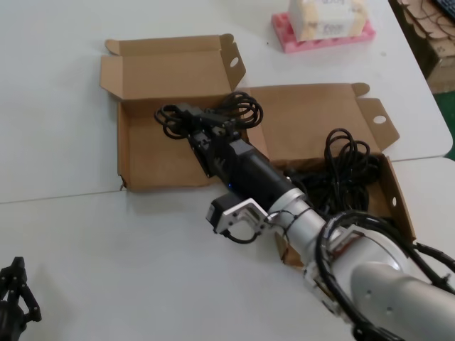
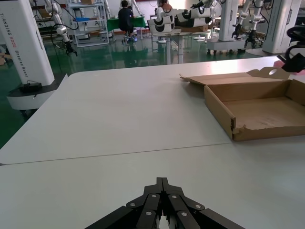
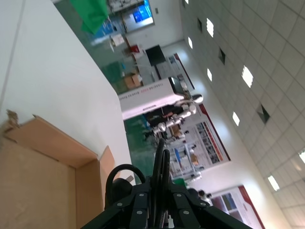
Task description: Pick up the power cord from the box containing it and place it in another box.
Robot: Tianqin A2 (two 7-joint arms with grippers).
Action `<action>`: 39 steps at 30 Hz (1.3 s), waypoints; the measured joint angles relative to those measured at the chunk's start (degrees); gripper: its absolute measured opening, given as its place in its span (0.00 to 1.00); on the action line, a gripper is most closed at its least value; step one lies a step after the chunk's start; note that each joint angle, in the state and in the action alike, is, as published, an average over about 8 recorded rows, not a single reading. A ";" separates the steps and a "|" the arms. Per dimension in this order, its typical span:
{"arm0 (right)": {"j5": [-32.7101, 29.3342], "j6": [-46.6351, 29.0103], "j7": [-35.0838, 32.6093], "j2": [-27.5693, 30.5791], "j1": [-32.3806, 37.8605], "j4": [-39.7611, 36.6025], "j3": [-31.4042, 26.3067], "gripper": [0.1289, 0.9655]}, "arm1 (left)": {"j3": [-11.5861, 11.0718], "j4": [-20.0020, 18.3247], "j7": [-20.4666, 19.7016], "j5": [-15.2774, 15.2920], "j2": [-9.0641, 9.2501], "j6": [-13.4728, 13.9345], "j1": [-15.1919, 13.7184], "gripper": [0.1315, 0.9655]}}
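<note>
My right gripper (image 1: 211, 126) is shut on the power cord (image 1: 238, 106), a small black bundle with its plug end hanging toward the left. It holds the cord above the back part of the left box (image 1: 153, 160), which has a wavy front wall torn at one corner (image 2: 234, 129). The straight-walled box (image 1: 313, 124) lies to the right, under my right arm. In the right wrist view the shut fingers (image 3: 143, 200) clamp the cord's loops (image 3: 161, 160) against the room beyond the table. My left gripper (image 1: 14, 291) is shut and empty, parked low at the table's front left (image 2: 162, 183).
A larger tangle of black cords (image 1: 348, 167) fills the right box. A pink foam tray (image 1: 284, 35) with a white packet stands at the back. Cardboard pieces (image 1: 426, 28) lie off the table's far right. A table seam (image 1: 64, 195) runs across.
</note>
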 joint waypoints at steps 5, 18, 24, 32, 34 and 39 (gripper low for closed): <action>2.76 1.62 0.00 -4.41 1.27 -6.92 0.00 0.09 | 0.00 0.00 0.00 0.00 0.00 0.00 0.00 0.04; 23.08 -13.46 0.00 -2.32 2.92 2.58 0.00 0.17 | 0.00 0.00 0.00 0.01 0.00 0.00 0.00 0.04; 32.62 -18.98 0.00 -1.45 5.13 6.48 0.00 0.25 | 0.00 0.00 0.00 0.01 0.00 0.00 0.00 0.04; 41.52 -21.37 0.00 -1.25 8.49 8.61 0.00 0.38 | 0.00 0.00 0.00 0.01 0.00 0.00 0.00 0.04; 43.58 -21.20 0.00 -0.57 9.38 9.75 0.15 0.38 | 0.00 0.00 0.00 0.01 0.00 0.00 0.00 0.04; 48.22 -20.15 0.00 3.18 10.93 16.27 2.31 0.53 | 0.00 0.00 0.00 0.01 0.00 0.00 0.00 0.04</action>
